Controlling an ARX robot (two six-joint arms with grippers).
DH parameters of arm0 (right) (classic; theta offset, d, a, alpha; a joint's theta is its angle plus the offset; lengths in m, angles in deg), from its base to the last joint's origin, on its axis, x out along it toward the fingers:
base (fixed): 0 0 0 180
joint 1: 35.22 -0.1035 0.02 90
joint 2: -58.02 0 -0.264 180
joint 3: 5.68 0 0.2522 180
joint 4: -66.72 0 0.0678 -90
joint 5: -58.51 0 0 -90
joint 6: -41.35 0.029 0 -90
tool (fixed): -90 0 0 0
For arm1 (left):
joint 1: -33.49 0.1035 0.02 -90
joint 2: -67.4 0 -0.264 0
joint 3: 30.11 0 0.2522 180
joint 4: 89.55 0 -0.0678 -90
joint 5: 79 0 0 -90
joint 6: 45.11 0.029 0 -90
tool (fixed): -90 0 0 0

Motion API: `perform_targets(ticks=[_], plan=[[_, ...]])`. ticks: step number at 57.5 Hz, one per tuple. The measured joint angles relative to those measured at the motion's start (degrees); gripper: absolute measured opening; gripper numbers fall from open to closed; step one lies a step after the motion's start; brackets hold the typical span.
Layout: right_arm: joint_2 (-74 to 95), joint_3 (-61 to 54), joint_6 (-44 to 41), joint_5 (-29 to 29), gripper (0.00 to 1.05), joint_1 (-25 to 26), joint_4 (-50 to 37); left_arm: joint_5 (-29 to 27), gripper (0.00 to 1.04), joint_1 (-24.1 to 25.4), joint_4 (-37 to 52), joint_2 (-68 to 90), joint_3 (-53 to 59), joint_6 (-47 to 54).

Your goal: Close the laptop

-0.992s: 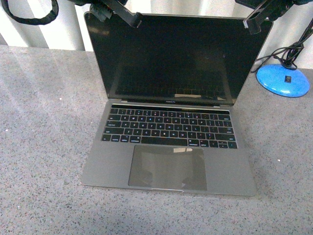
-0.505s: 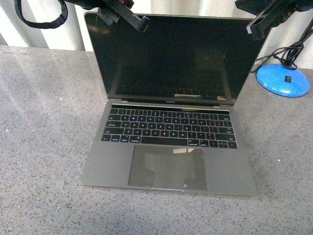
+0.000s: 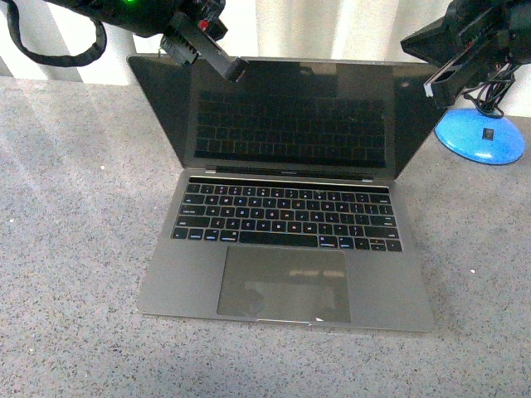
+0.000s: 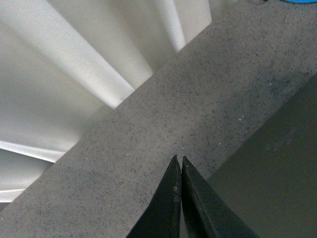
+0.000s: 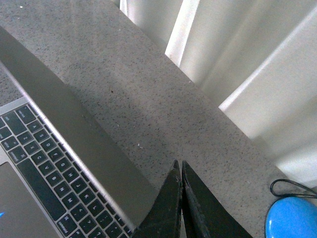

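Since half a second ago the lid of the thin space-grey metal laptop has tipped forward. Its top edge sits lower in the front view, and the black screen now mirrors the keys. Both my arms have come down with it.

My left gripper lies at the lid's top edge, towards its left corner. My right gripper is just beside the top right corner. Whether either truly touches the metal I cannot tell. In the wrist views the left gripper and the right gripper each have their fingers pressed together, holding nothing.

I judge the closing under way but early, as the lid stands well open above the keyboard. The laptop rests in the middle of the grey speckled worktop, base flat, trackpad nearest me. A round blue plastic base with a black cable sits off its right corner, apart from it.

A tiny line of lettering under the screen is too small to read, and no logo shows.
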Motion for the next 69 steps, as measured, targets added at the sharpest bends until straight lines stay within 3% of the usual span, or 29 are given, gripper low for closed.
perform_targets(ticks=[17,69], plan=[[-2.2,-3.4,2.7,0.3,0.01,-1.0,-0.9,0.2,0.04,-0.4,0.9,-1.4,6.3,-0.4],[-3.1,-13.7,9.5,-0.1,0.01,-0.9,-6.4,0.6,0.04,-1.5,2.0,-3.4,11.5,-2.0]])
